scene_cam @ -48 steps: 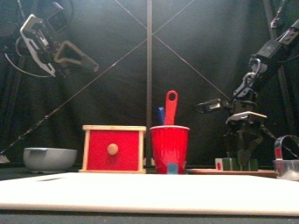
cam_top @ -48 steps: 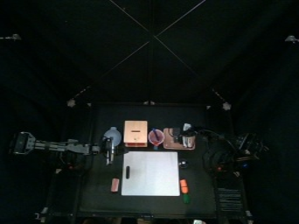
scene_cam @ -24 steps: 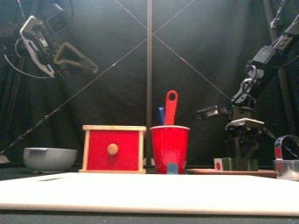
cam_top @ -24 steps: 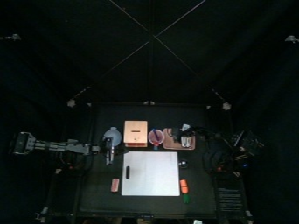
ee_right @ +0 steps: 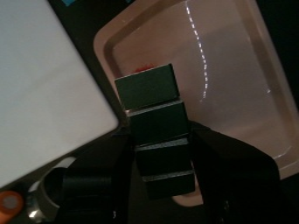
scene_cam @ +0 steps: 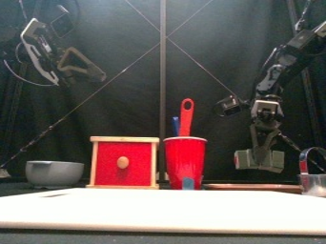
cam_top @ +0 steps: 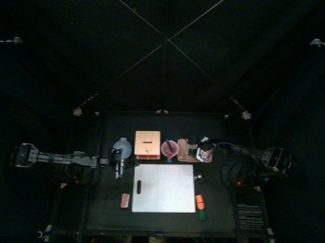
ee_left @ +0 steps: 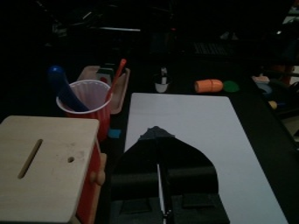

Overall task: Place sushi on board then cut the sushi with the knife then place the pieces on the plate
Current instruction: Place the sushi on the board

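Two tools: right tool [ee_right: 162,133] is clamping the dark green sushi roll [ee_right: 149,92] above the pink tray [ee_right: 233,79], left tool [ee_left: 158,136] is hanging closed and empty.

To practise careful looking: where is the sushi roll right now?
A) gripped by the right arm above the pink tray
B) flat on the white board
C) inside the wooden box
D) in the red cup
A: the sushi roll is clamped between the jaws of the right gripper, clear of the pink tray below it.
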